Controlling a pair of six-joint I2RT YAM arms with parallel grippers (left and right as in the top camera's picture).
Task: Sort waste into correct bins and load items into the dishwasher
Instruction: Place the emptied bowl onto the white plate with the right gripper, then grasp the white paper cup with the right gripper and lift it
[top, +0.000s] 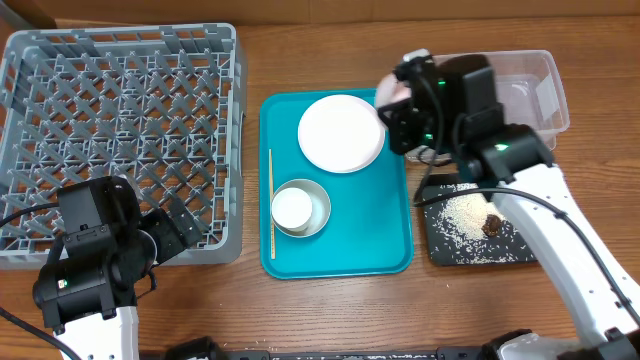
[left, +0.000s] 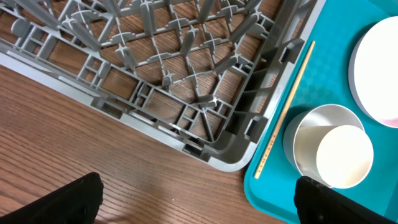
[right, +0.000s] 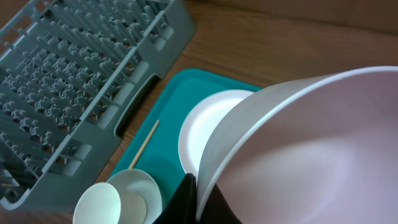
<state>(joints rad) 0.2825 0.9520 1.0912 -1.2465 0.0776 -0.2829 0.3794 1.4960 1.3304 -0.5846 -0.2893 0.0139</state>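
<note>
The left arm (top: 95, 265) is built of matte black, boxy housings with rounded edges. Below them sits a white link at the bottom edge of the overhead view. A thin black cable (top: 18, 215) loops off the arm's side. The right arm (top: 545, 215) has a long, smooth white link ending in chunky black joint housings, on which two small green lights (top: 500, 150) glow. A second black cable (top: 590, 235) runs along the white link. The left fingers (left: 65, 199) show as two blunt, matte black tips. The right fingers (right: 186, 199) show only as a narrow dark wedge, too close to make out detail.
</note>
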